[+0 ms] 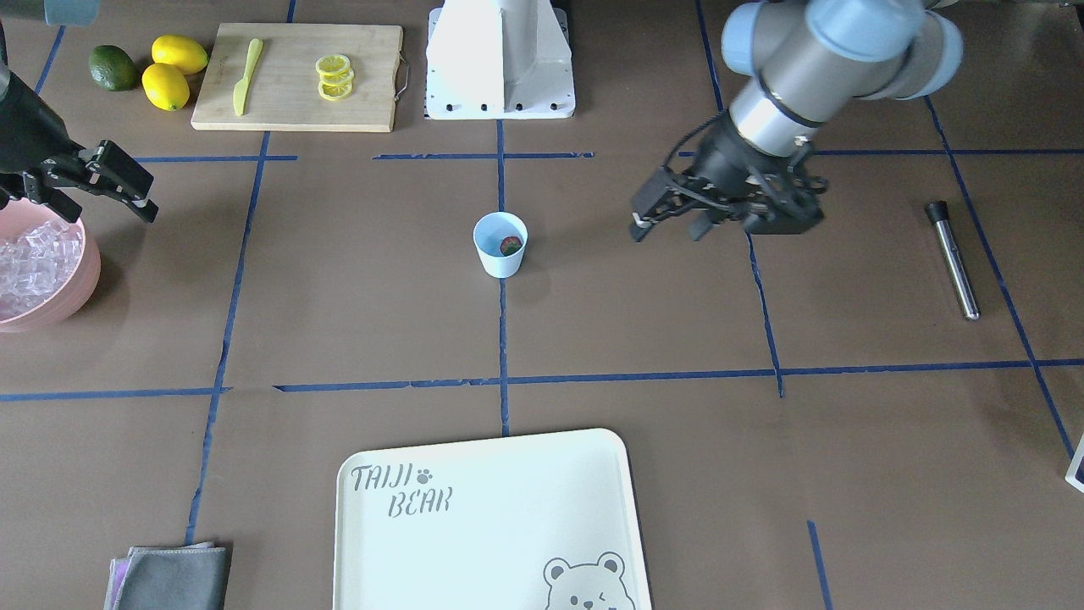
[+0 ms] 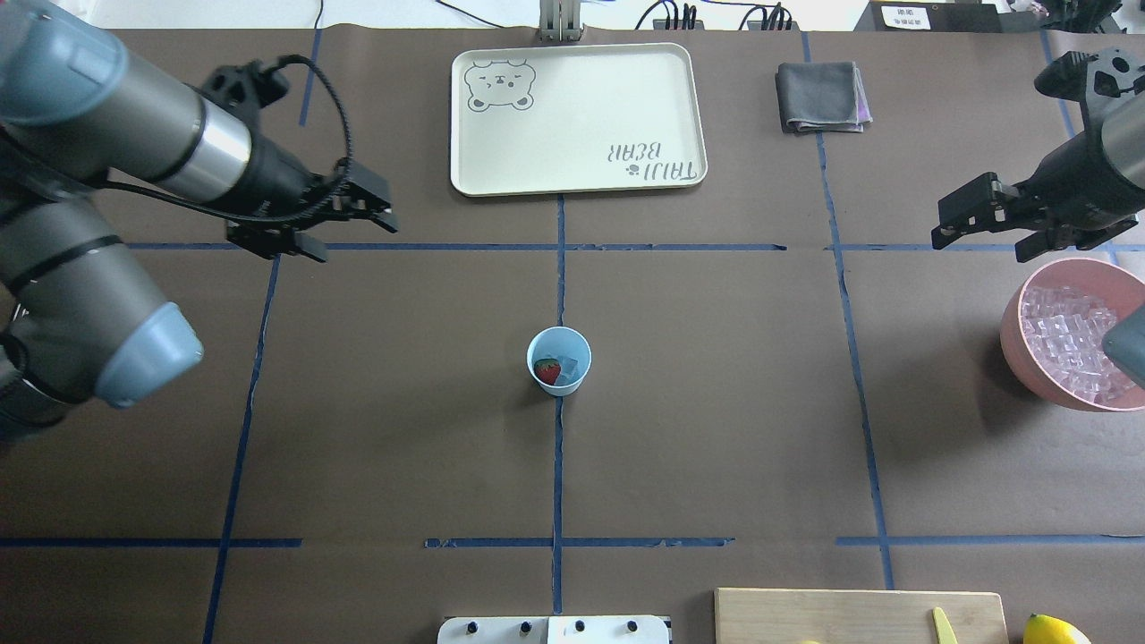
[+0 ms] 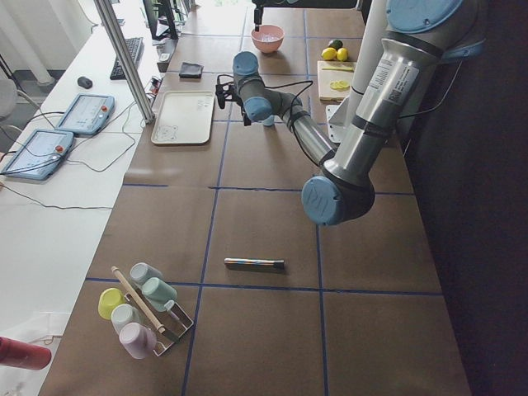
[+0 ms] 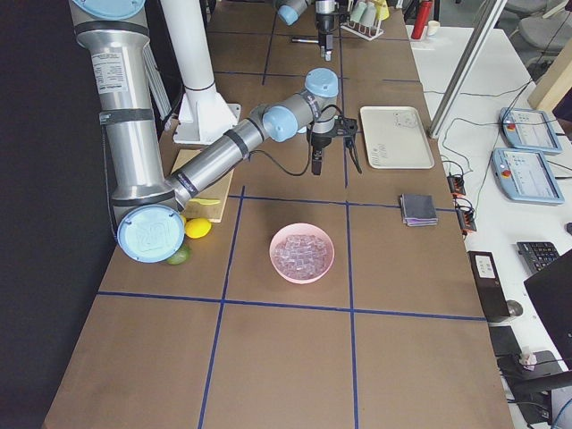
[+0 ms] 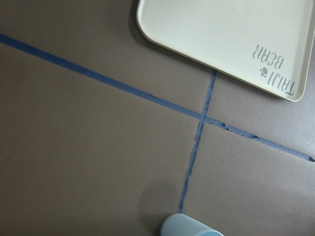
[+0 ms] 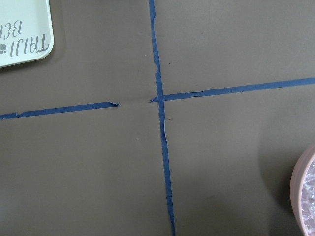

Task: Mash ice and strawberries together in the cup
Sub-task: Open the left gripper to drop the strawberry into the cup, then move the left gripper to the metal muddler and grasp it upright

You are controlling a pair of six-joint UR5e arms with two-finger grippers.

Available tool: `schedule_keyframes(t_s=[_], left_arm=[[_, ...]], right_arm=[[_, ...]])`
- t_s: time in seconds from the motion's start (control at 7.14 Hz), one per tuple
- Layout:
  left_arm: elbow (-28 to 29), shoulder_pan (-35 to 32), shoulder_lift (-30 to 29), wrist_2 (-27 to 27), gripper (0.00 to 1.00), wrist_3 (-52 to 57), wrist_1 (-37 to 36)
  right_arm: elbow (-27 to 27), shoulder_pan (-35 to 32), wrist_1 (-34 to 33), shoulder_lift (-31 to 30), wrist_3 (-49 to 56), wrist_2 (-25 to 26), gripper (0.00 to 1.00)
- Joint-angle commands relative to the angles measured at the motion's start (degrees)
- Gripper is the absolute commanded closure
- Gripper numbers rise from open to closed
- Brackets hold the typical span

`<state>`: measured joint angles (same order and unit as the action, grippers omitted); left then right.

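From the front, the cup (image 1: 498,263) stands in the middle of the worktop (image 1: 339,322) with the strawberry (image 1: 511,246) inside, where both arms can reach it. The metal stick (image 1: 953,258) lies alone, nearest the left gripper (image 1: 667,227). From overhead, ice (image 2: 569,366) sits beside the strawberry. The left gripper and the right gripper (image 2: 981,243) both hang wide open, holding nothing. I think picking up the metal stick comes next.
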<state>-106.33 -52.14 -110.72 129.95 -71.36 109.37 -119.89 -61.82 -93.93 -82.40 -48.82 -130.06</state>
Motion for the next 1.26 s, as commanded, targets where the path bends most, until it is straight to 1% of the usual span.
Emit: schedule_keyframes(t_s=[0.0, 0.14, 0.28, 0.42, 0.56, 0.7, 0.84, 0.98, 1.12], left_arm=[[0.6, -9.3, 14.4, 2.8, 0.05, 29.0, -0.2], [2.2, -12.2, 17.7, 2.6, 0.05, 38.3, -0.8], [8.0, -15.8, 17.9, 2.8, 0.05, 44.6, -2.3], [13.8, -17.4, 17.5, 2.7, 0.05, 53.0, -5.5], [18.0, -18.7, 16.8, 2.7, 0.05, 56.6, -7.7], [18.9, -18.7, 14.8, 2.8, 0.05, 56.5, -11.7], [21.3, -18.3, 14.0, 3.6, 0.05, 56.6, -13.3], [24.1, -18.1, 13.9, 7.2, 0.05, 56.4, -13.2], [26.8, -17.6, 13.9, 7.9, 0.05, 56.3, -13.0]], right_arm=[[0.7, -2.2, -0.2, -1.8, 6.1, 0.1, 0.01], [1.7, -4.3, -0.3, -3.4, 10.8, 0.1, 0.01], [3.0, -5.3, -0.3, -3.9, 14.0, 0.1, 0.01], [3.2, -5.3, -0.3, -4.1, 14.4, 0.1, 0.01], [3.3, -5.3, -0.3, -4.1, 14.5, 0.1, 0.01], [3.2, -5.2, -0.3, -4.2, 14.5, 0.1, 0.01], [3.2, -5.2, -0.3, -4.3, 14.4, 0.1, 0.01], [3.2, -5.2, -0.2, -4.2, 14.4, 0.2, 0.01], [3.3, -5.1, -0.1, -4.3, 14.4, 0.2, 0.01]])
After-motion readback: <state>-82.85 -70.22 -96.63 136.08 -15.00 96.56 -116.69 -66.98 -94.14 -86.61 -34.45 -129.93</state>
